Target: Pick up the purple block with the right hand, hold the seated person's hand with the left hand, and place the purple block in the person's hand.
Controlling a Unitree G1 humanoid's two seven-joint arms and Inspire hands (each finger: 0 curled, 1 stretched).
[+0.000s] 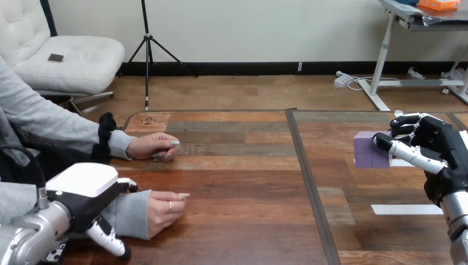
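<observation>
The purple block (pixel 368 150) is at the right of the wooden table (pixel 243 182), with my right hand (pixel 441 149) shut on it: the thumb lies across its near right side and the fingers reach over its top right. Whether the block rests on the table or hangs just above it I cannot tell. At the lower left my left hand (pixel 88 193) is curled round the sleeved wrist of the person's nearer hand (pixel 165 208), fingers above and thumb below. That hand lies on the table, loosely curled. The person's farther hand (pixel 157 148) rests on the table as a loose fist.
A dark seam (pixel 309 182) runs across the table from far to near, between the person's hands and the block. White tape strips (pixel 405 209) lie on the table near my right hand.
</observation>
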